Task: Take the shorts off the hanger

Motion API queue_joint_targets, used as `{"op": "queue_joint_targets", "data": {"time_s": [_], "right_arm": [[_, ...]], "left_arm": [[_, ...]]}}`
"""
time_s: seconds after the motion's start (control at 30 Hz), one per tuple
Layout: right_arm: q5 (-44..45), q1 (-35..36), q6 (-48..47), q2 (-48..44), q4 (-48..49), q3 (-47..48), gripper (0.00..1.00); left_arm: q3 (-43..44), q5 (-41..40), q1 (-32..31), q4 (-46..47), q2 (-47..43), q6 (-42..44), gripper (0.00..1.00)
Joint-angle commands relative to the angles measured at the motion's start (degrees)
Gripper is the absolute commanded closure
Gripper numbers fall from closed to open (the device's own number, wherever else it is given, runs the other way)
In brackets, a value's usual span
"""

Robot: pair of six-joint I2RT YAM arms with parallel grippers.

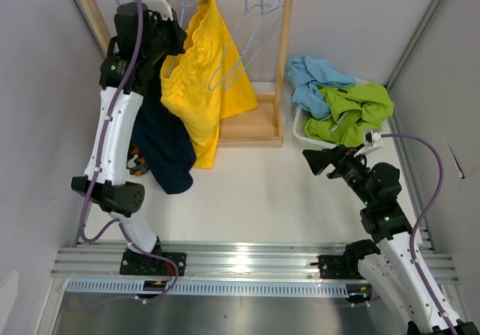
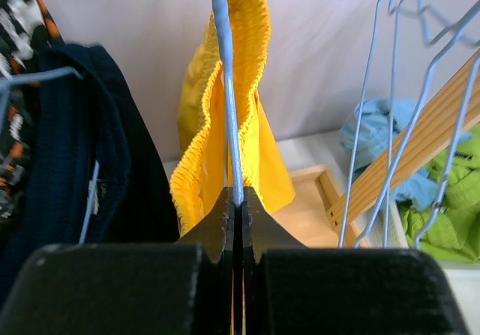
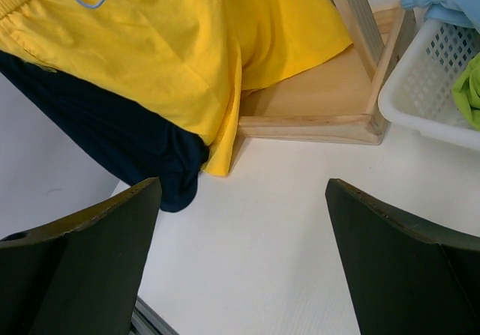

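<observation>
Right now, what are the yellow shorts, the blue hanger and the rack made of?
Yellow shorts: soft cloth, matte, with folds and a gathered waistband.
Hanger: thin wire, probably metal with a smooth light-blue coating.
Rack: pale bare wood; grain shows on its base.

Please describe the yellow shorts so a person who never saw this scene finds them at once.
Look at the wooden rack at the back of the table. The yellow shorts hang there on a blue wire hanger, right of the dark navy shorts. They are the only yellow garment.
</observation>
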Motion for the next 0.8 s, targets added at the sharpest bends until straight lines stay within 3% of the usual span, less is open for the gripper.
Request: {"op": "queue_joint_targets", "data": {"time_s": [0.0,0.23,0.37,0.53,0.63,0.77], "right_arm": [[-0.6,-0.2,0.2,-1.2,1.2,0.5,0.0],[-0.3,-0.2,-0.2,-2.3,-0.1,1.6,0.0],[-0.7,-0.2,-1.2,-2.2,-2.1,3.3,0.01],[-3.5,-0.2,-2.7,0.0,-2.9,7.5,0.01],[-6.4,-0.2,-3.4,1.5,-2.8,10.1,0.0],[-11.0,-0.2,-4.3,2.8,-2.9,13.2,0.01]], "left_arm": [[7.1,1.1,0.4,4.1,-1.3,-1.3,1.0],[3.7,3.8,0.1,1.1,-6.0,-1.4,1.0],[-5.0,4.8,-1.0,-4.0,-12.6,0.2,1.0],[-20.7,-1.5,-6.4,-5.6,-26.0,1.7,1.0],[-24.5,-2.2,-7.9,-9.7,-32.8,0.6,1.0],[-29.4,6.3,-8.8,-14.5,-40.0,-1.5,1.0]]}}
